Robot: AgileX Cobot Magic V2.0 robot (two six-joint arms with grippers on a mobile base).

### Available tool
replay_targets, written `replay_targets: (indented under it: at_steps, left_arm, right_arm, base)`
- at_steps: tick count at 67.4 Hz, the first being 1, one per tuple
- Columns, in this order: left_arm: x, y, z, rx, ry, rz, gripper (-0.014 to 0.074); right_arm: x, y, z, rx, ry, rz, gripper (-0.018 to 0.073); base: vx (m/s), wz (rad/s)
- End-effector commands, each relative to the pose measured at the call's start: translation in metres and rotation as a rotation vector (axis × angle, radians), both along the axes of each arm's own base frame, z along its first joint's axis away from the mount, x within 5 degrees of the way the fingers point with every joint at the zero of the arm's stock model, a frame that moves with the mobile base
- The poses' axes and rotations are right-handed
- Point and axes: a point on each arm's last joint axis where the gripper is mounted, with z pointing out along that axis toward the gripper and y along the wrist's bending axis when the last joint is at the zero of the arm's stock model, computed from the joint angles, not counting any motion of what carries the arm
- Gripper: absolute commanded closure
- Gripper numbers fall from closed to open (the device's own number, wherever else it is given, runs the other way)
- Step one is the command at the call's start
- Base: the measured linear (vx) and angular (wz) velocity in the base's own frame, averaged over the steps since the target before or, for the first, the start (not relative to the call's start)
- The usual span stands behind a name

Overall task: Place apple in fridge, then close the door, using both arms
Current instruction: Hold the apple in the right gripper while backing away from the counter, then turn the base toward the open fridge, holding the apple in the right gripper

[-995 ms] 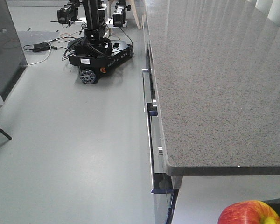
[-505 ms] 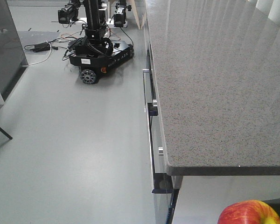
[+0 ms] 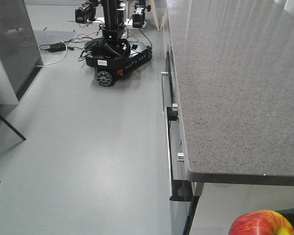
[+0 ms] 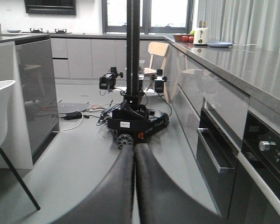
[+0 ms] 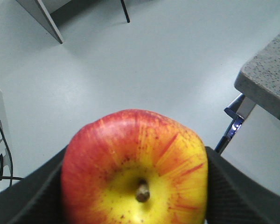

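**Apple held, stem toward camera**

My right jaws are clamping the apple (image 5: 135, 168) above the floor (image 5: 144, 60), its stem axis pointing at the wrist camera. The front view is catching only its top edge. My left jaws are pressing together, empty.

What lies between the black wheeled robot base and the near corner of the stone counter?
Only bare grey floor. The exterior front-facing view shows it stretching from the wheeled base to the counter corner, with nothing standing on it.
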Motion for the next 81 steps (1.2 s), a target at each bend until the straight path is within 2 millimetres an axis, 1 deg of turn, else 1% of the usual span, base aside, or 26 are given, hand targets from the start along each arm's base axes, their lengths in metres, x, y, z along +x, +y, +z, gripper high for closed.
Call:
replay_targets:
  at_steps: [1,32,81]
  left_arm:
    - [-0.0002,0.0003,-0.0018,-0.011,-0.064,0.004,0.0602]
    - [-0.0002,0.0003,-0.0018,-0.011,-0.064,0.004,0.0602]
    - [-0.0002,0.0003,-0.0018,-0.011,-0.064,0.004,0.0602]
  right_arm:
    - [0.0023,0.0022,0.0133,0.067,-0.067,-0.005,0.0391]
    - [0.0023,0.0022,0.0133,0.067,-0.066,-0.006,0.0391]
    - [0.0019,0.0019,0.0136,0.069,-0.069,-0.006,0.0391]
  base:
    - [-0.03,0.15]
    - [-0.01,0.25]
    - [0.0,0.39]
